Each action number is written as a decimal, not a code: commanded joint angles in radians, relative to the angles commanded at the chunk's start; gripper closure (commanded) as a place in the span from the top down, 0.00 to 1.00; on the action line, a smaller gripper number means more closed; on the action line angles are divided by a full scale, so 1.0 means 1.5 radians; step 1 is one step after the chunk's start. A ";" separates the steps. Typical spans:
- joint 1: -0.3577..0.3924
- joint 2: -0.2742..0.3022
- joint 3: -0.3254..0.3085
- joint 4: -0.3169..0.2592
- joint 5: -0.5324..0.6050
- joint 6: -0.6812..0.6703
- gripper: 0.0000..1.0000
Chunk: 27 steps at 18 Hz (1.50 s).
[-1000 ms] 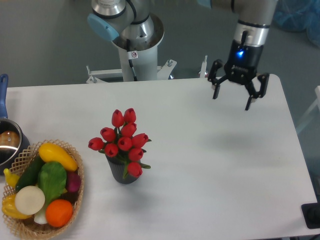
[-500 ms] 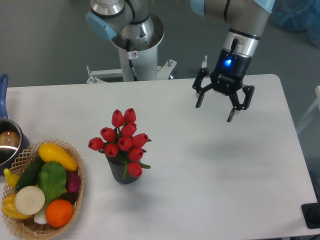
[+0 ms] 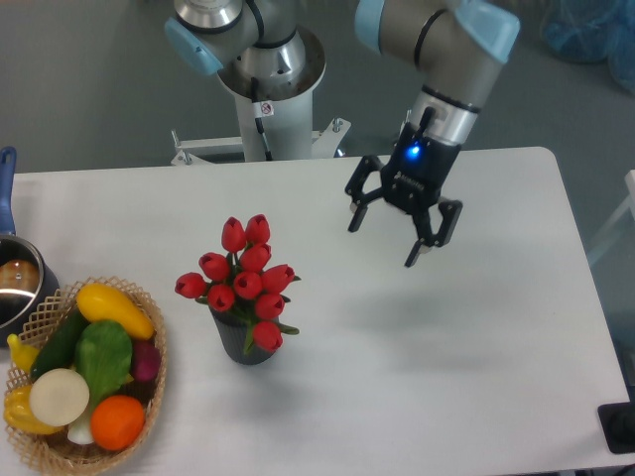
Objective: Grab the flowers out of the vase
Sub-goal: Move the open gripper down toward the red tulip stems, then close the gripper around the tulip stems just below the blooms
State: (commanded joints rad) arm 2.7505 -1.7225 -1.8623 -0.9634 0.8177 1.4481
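Gripper (image 3: 385,241) sits right of centre in the upper half of the frame, held above the white table (image 3: 476,357), with its jaws spread wide apart and nothing between them; a blue light glows on the gripper body. Both fingertips point down and to the left. The flowers (image 3: 245,278), a bunch of red tulips with green leaves, stand upright in the vase (image 3: 245,342), left of centre and a little below the middle of the frame. The vase is dark and ribbed, and its mouth is hidden by the blooms and leaves. Gripper and flowers are apart, the gripper up and to the right of the bunch. In the lower left corner a wicker basket (image 3: 149,397) holds plastic fruit and vegetables, yellow, green, white, orange and purple among them. At the left edge, above the basket, part of a metal pot (image 3: 15,288) with a blue handle shows. The arm's base column (image 3: 268,109) rises at the top centre, behind the table.
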 joint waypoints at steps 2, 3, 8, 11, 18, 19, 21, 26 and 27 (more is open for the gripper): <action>-0.008 -0.007 -0.001 0.001 -0.005 0.001 1.00; -0.011 -0.007 -0.001 0.000 -0.007 0.001 1.00; -0.015 -0.008 -0.030 -0.002 -0.077 -0.001 1.00; -0.018 -0.031 -0.037 -0.002 -0.107 0.001 1.00; -0.046 -0.051 -0.045 -0.006 -0.161 0.000 1.00; -0.048 -0.054 -0.045 -0.005 -0.162 0.000 1.00; -0.050 -0.054 -0.053 -0.006 -0.158 0.000 1.00; -0.067 -0.053 -0.067 -0.005 -0.169 0.002 1.00; -0.067 -0.053 -0.067 -0.005 -0.177 0.001 1.00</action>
State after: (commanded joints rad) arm 2.6507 -1.8024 -1.9635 -0.9710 0.5524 1.4496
